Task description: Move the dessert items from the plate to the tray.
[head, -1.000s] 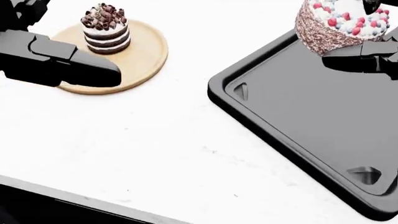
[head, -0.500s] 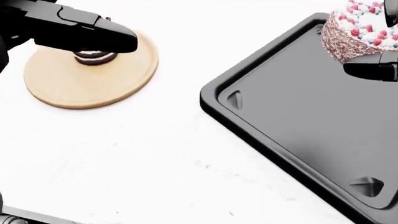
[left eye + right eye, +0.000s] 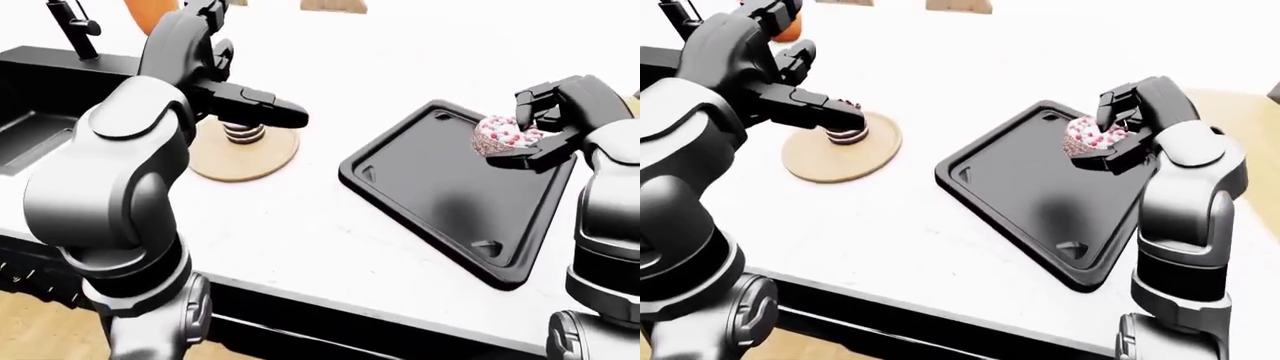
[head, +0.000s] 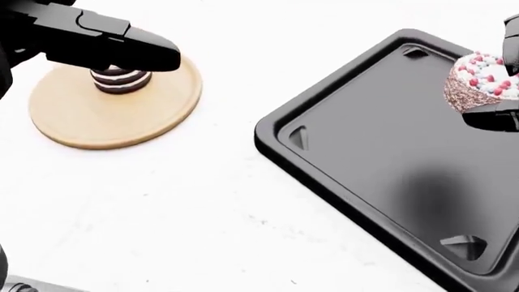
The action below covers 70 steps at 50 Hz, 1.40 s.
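Note:
A small chocolate layer cake (image 4: 119,79) stands on a round wooden plate (image 4: 97,125) at the left of the head view. My left hand (image 4: 142,58) hovers just over the cake's top with its fingers stretched out, open, hiding the topping. My right hand (image 3: 535,131) is shut on a round cake with pink and white sprinkles (image 4: 480,82) and holds it above the upper right part of the black tray (image 4: 365,158). The cake's shadow falls on the tray floor.
The plate and tray lie on a white counter (image 4: 202,207). A dark sink (image 3: 40,127) with a faucet (image 3: 75,26) lies at the left of the left-eye view, with an orange thing (image 3: 150,11) behind it. The counter's near edge (image 3: 330,300) runs below.
The head view has shifted. My left hand moved from beside the plate to over the chocolate cake. My right hand carried the sprinkle cake farther over the tray.

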### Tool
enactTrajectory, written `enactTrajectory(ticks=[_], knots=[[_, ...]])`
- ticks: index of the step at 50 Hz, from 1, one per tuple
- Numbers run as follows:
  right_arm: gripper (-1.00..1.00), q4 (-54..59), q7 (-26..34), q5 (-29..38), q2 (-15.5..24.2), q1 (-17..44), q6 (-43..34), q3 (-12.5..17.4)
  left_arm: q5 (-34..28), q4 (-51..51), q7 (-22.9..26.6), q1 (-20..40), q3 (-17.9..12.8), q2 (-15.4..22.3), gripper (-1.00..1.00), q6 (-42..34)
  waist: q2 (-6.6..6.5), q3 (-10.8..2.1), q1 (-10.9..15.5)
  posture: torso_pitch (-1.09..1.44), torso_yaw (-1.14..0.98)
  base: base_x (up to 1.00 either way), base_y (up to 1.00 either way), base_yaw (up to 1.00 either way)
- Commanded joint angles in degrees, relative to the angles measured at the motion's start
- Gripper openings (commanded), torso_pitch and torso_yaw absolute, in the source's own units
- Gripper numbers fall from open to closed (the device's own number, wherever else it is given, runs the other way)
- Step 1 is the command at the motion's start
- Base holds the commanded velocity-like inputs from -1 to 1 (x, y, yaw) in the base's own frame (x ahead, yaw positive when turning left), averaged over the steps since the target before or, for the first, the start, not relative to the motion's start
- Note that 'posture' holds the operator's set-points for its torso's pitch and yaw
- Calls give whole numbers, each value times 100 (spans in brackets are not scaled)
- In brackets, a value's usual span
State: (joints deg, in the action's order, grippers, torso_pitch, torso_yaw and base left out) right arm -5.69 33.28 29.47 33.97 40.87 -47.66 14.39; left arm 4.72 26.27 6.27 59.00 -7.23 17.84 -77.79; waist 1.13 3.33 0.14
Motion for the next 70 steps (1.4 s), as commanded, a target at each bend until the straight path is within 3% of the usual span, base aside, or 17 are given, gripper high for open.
enactTrajectory(ticks=[1, 11, 16, 20, 22, 26, 27, 37, 52, 70], knots=[[-100, -246, -197, 51, 61, 99, 363, 121, -49, 94, -14, 205, -50, 48, 100, 156, 14, -165, -8, 0, 0, 0, 0, 0], [-96, -139, -104, 319, 60, -149, 621, 63, -90, 99, 0, 181, -28, 2, 100, 185, 99, -197, 11, 0, 0, 0, 0, 0], [-82, 89, 53, 616, 69, -79, 700, -11, -103, 126, 12, 176, -27, -1, 100, 160, 105, -192, 18, 0, 0, 0, 0, 0], [-43, 202, 56, 800, 59, -72, 766, 23, -105, 90, 22, 183, -55, 5, 100, 187, 103, -192, 19, 0, 0, 0, 0, 0], [-12, 182, 90, 852, 58, -71, 763, 37, -104, 101, 21, 182, -56, 10, 100, 175, 102, -194, 22, 0, 0, 0, 0, 0], [92, 175, 118, 894, 54, -36, 783, 72, -113, 66, 27, 143, -45, 16, 100, 247, 95, -185, 26, 0, 0, 0, 0, 0], [100, 156, 132, 892, 55, -26, 777, 81, -115, 52, 27, 134, -46, 9, 100, 265, 91, -182, 27, 0, 0, 0, 0, 0], [100, -344, 379, 796, 170, 327, 486, 147, -204, -267, 62, -7, -32, 60, 100, 599, 38, -181, 22, 0, 0, 0, 0, 0], [100, -1290, 356, 583, 48, 489, 149, 61, -1084, -3721, -285, 342, 247, -138, 100, 3305, 62, -231, 28, 0, 0, 0, 0, 0], [100, -1217, 288, 660, -123, 429, 302, -55, -1918, -6293, -425, 979, 253, -152, 100, 5036, 35, -304, 15, 0, 0, 0, 0, 0]])
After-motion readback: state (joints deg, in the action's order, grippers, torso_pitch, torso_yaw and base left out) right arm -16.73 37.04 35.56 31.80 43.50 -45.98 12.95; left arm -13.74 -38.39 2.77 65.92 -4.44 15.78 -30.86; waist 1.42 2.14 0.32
